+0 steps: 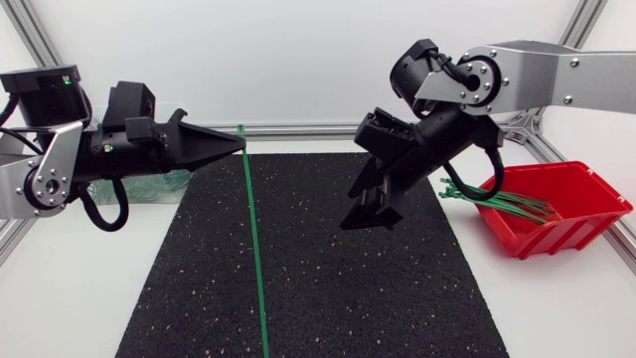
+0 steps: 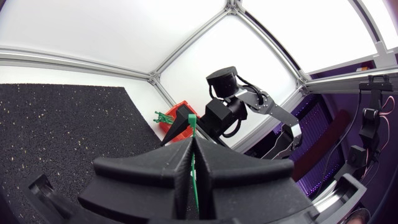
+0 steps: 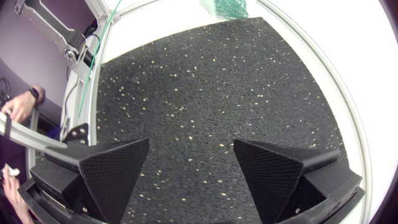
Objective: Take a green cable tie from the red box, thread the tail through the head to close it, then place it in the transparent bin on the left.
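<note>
While in left gripper, tie crosswise.

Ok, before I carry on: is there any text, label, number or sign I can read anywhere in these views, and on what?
None readable.
The red box, the green cable tie in the left jaws, the black mat, the left arm and the right arm show no legible word, number or sign.
The green light on the left arm is a lamp, not print.
</note>
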`<action>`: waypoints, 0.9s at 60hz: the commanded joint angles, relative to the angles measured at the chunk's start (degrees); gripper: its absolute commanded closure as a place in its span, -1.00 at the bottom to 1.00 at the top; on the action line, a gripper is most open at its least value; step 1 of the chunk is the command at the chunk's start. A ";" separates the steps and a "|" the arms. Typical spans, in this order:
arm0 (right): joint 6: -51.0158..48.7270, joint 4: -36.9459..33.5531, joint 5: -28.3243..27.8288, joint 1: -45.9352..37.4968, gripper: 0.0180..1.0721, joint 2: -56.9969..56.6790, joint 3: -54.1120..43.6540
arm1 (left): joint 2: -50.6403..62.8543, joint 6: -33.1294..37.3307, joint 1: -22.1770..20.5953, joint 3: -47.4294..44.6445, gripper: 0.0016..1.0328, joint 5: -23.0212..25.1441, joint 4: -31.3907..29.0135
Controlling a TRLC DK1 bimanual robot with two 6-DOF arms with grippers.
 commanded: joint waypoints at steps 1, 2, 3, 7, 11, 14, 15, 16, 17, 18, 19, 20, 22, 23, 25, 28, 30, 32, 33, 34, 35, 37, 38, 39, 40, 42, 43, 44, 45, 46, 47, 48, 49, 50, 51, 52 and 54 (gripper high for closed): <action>-5.79 3.20 3.30 1.20 -0.93 -3.41 -2.89 | 2.49 -1.04 0.33 2.83 0.92 0.88 -0.03; -6.14 4.96 4.44 1.73 -0.93 -4.29 -3.86 | 2.84 -0.96 0.33 3.01 0.92 0.88 -0.03; -6.75 7.07 5.85 2.08 -0.93 -5.08 -5.00 | 3.19 -1.04 0.33 3.27 0.92 0.88 -0.12; -9.66 14.80 9.98 3.22 -0.93 -8.33 -8.87 | 4.51 -1.04 0.24 4.32 0.92 0.88 -0.56; -13.35 19.02 13.14 3.92 -0.93 -9.74 -10.98 | 5.74 -0.96 -0.02 5.29 0.92 0.88 -0.82; -16.77 23.59 16.04 4.19 -0.93 -10.62 -13.09 | 6.53 -0.96 -0.11 5.99 0.92 0.79 -1.00; -18.09 25.35 16.40 4.28 -0.93 -11.06 -13.88 | 6.62 -0.96 -0.11 6.17 0.92 0.88 -1.09; -19.06 27.20 16.75 4.28 -0.93 -11.23 -14.67 | 6.88 -0.96 -0.20 6.43 0.92 0.79 -1.26; -20.03 29.22 17.36 4.28 -0.93 -11.50 -15.55 | 7.14 -0.96 -0.20 6.61 0.92 0.79 -1.35; -21.61 32.38 18.15 4.36 -0.93 -11.85 -16.95 | 7.32 -0.96 -0.29 6.78 0.92 0.79 -1.35; -22.84 34.40 18.51 4.36 -0.93 -12.02 -17.92 | 7.41 -0.96 -0.29 6.96 0.92 0.79 -1.44; -24.42 37.22 18.59 4.36 -0.93 -12.37 -19.24 | 7.58 -0.96 -0.29 7.05 0.92 0.79 -1.44; -26.71 41.52 18.59 4.28 -0.93 -12.81 -21.26 | 7.85 -0.96 -0.37 7.40 0.92 0.79 -1.61; -27.67 43.10 18.42 4.36 -0.93 -12.99 -21.96 | 8.02 -0.96 -0.37 7.49 0.92 0.79 -1.70; -30.57 46.97 17.63 4.36 -0.93 -13.52 -23.55 | 8.11 -0.96 -0.46 7.66 0.92 0.79 -1.88; -35.76 55.06 15.25 4.45 -0.93 -14.92 -27.41 | 8.11 -0.96 -0.55 7.75 0.92 0.79 -2.05; -39.27 60.33 14.11 4.45 -0.93 -15.63 -29.61 | 8.11 -0.96 -0.72 7.75 0.92 0.79 -2.05; -42.35 63.49 13.94 4.89 -0.93 -15.63 -30.84 | 8.11 -0.96 -0.90 7.84 0.92 0.79 -2.23; -44.02 64.90 13.94 5.15 -0.93 -15.54 -31.28 | 8.11 -0.96 -0.99 7.93 0.92 0.79 -2.41; -45.25 66.39 13.94 5.24 -0.93 -15.54 -31.63 | 8.11 -0.96 -1.25 7.93 0.92 0.79 -2.58; -45.87 67.71 13.76 5.51 -0.93 -15.54 -31.98 | 8.11 -0.96 -1.34 8.10 0.92 0.79 -2.85; -47.01 70.88 13.67 6.30 -0.93 -15.36 -32.51 | 8.11 -0.96 -1.60 8.19 0.92 0.79 -3.11; -47.45 72.11 13.67 6.47 -0.93 -15.19 -32.69 | 8.11 -0.96 -1.69 8.19 0.92 0.79 -3.20; -48.15 73.25 13.58 6.82 -0.93 -15.10 -32.86 | 8.11 -0.96 -1.87 8.28 0.92 0.70 -3.37; -48.94 74.13 13.32 7.00 -0.93 -15.01 -33.04 | 8.11 -0.96 -1.96 8.45 0.92 0.70 -3.64; -50.35 75.89 12.79 7.26 -0.93 -14.92 -33.30 | 8.20 -0.96 -2.39 8.63 0.92 0.70 -4.08; -50.96 77.12 12.62 7.62 -0.93 -14.66 -33.39 | 8.20 -0.96 -2.48 8.72 0.92 0.62 -4.25; -51.40 78.17 12.62 8.05 -0.93 -14.40 -33.48 | 8.46 -0.96 -2.66 8.89 0.92 0.62 -4.52; -51.75 79.14 12.53 8.49 -0.93 -14.31 -33.65 | 8.55 -0.96 -2.83 9.07 0.92 0.62 -4.69; -52.55 79.84 12.35 8.76 -0.93 -14.22 -33.83 | 8.73 -0.96 -3.01 9.16 0.92 0.62 -4.95; -53.78 80.37 12.00 9.11 -0.93 -14.13 -34.09 | 8.90 -0.96 -3.19 9.42 0.92 0.62 -5.31; -55.09 80.63 11.47 9.37 -0.93 -14.13 -34.27 | 9.16 -0.96 -3.19 9.68 0.92 0.70 -5.83; -57.12 80.63 10.42 9.90 -0.93 -14.13 -34.71 | 9.43 -0.87 -3.45 10.21 0.92 0.70 -6.62; -58.26 80.63 9.89 10.16 -0.93 -14.13 -35.06 | 9.69 -0.87 -3.54 10.48 0.92 0.70 -6.98; -59.31 80.81 9.63 10.69 -0.93 -14.13 -35.50 | 9.87 -0.87 -3.54 10.65 0.92 0.70 -7.24; -59.93 81.07 9.54 11.13 -0.93 -14.13 -35.85 | 10.04 -0.78 -3.62 10.83 0.92 0.79 -7.50; -60.63 82.74 9.63 12.54 -0.93 -13.69 -36.73 | 10.40 -0.60 -3.80 11.09 0.92 0.79 -7.77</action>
